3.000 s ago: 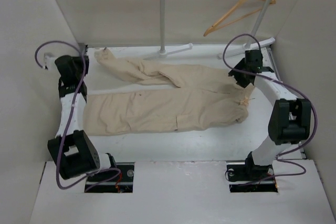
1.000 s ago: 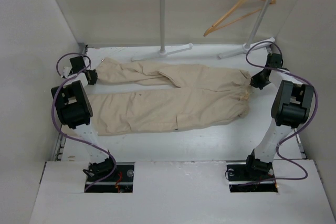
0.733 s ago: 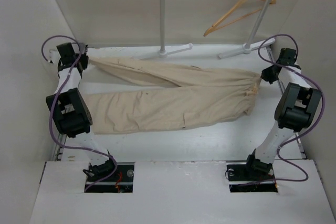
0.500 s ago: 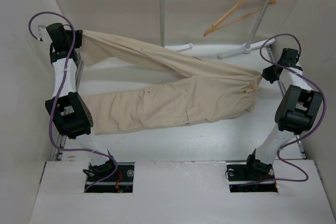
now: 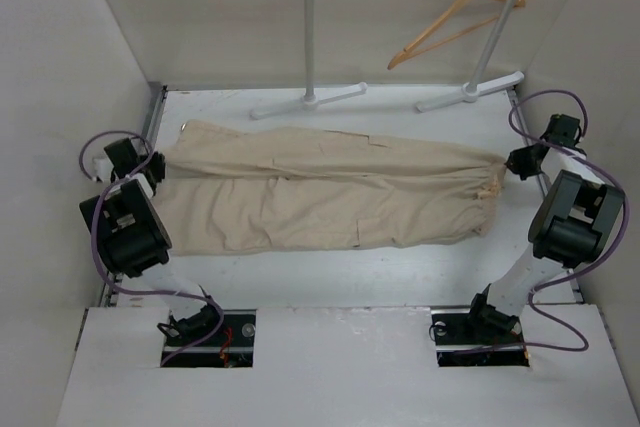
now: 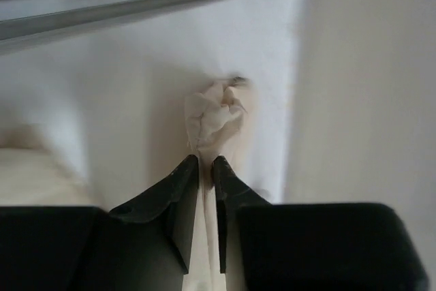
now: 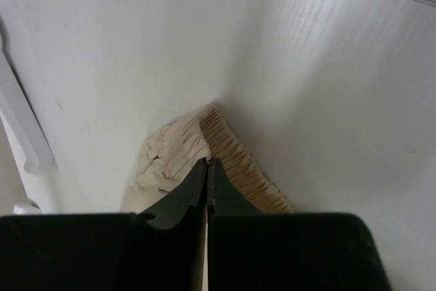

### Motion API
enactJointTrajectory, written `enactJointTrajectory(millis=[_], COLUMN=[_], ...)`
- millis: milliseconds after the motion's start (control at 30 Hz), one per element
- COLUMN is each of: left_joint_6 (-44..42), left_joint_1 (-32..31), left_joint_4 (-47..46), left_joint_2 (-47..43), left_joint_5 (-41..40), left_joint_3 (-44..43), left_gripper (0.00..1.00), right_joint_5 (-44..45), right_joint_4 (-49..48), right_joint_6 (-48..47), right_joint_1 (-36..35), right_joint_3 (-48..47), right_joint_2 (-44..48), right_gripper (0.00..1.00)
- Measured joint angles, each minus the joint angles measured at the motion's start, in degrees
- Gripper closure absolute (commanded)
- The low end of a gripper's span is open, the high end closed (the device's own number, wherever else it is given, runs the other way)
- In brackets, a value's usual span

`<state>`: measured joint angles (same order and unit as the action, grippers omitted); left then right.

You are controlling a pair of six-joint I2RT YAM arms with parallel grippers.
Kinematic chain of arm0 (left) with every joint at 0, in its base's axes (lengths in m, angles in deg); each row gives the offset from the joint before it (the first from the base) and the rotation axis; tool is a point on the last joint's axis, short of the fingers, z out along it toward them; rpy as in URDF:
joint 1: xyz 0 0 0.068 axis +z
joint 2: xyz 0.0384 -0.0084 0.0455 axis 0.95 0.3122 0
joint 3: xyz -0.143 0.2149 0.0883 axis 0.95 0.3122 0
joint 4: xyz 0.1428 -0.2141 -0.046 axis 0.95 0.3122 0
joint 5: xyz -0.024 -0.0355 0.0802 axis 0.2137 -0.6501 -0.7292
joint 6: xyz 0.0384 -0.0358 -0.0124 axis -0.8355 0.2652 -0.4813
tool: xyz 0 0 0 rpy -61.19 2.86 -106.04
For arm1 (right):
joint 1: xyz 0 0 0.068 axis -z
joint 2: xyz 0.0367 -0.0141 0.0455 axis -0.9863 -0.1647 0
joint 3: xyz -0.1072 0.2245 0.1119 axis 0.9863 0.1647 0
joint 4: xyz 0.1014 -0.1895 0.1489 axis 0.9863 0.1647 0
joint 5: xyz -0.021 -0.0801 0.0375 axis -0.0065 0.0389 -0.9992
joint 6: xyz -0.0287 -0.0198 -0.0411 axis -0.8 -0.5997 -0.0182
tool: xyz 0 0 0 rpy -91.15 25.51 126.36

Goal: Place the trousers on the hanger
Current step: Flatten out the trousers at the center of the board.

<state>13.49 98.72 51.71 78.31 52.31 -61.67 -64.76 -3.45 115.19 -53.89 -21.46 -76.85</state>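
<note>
none of the hanging is done yet, as i judge it. the trousers (image 5: 330, 197) lie flat across the table (image 5: 330, 282), both legs side by side and running out toward my left, the waist toward my right. my right gripper (image 7: 206, 163) is closed tight, its tips on the gathered waistband (image 7: 235, 151), which puckers up to meet them, so i take it i am pinching that edge. my left gripper (image 6: 203, 161) stands a thin slit apart at the leg ends, a crumple of cloth right at its tips; i cannot tell whether it grips the cloth or merely touches it. the hanger (image 5: 455, 19) hangs from the rack (image 5: 310, 37) at the far right, well apart from the trousers and untouched. left to do, i reckon: fold the trousers shorter, fetch the hanger, and get the cloth over its bottom bar.
</note>
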Motion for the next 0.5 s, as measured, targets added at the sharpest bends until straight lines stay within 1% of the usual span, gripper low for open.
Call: enactJointTrajectory(millis=[67, 100, 133, 167, 233, 267, 300, 433, 500], left_joint_6=[0.17, 0.28, 0.44, 0.52, 0.7, 0.72, 0.68, -0.92, -3.08], left_joint_1=[1.64, 2.25, 2.73, 3.19, 3.72, 3.76, 3.78, 1.57, -1.14], left_joint_4=[0.15, 0.55, 1.09, 1.25, 0.98, 1.05, 1.33, 2.97, 3.78], left_joint_2=[3.06, 3.85, 4.04, 3.93, 2.6, 1.51, 0.39, -3.76, -5.25], left_joint_5=[0.0, 0.07, 0.13, 0.37, 0.61, 0.55, 0.55, -1.16, -3.26], left_joint_3=[3.91, 5.33, 6.16, 6.69, 6.69, 6.62, 6.34, 1.64, -1.07], left_gripper=[0.69, 0.63, 0.58, 0.56, 0.52, 0.51, 0.51, 0.51, 0.51], right_joint_5=[-0.02, 0.0, 0.04, 0.11, 0.52, 0.76, 0.92, 2.43, 3.8], right_joint_4=[0.28, 0.33, 0.33, 0.37, 0.55, 0.85, 1.16, 2.32, 2.84], right_joint_6=[-0.02, -0.02, 0.0, 0.0, -0.02, -0.26, -0.46, -2.43, -3.78], right_joint_1=[-0.26, -0.35, -0.37, -0.35, -0.35, -0.35, -0.37, -1.79, -3.87], right_joint_3=[-1.33, -1.79, -2.05, -2.32, -2.51, -2.64, -2.84, -4.13, -4.07], right_joint_2=[-0.57, -0.66, -0.66, -0.66, -0.66, -0.66, -0.66, -0.24, 1.33], right_gripper=[0.9, 0.86, 0.81, 0.73, 0.53, 0.46, 0.41, 0.28, 0.25])
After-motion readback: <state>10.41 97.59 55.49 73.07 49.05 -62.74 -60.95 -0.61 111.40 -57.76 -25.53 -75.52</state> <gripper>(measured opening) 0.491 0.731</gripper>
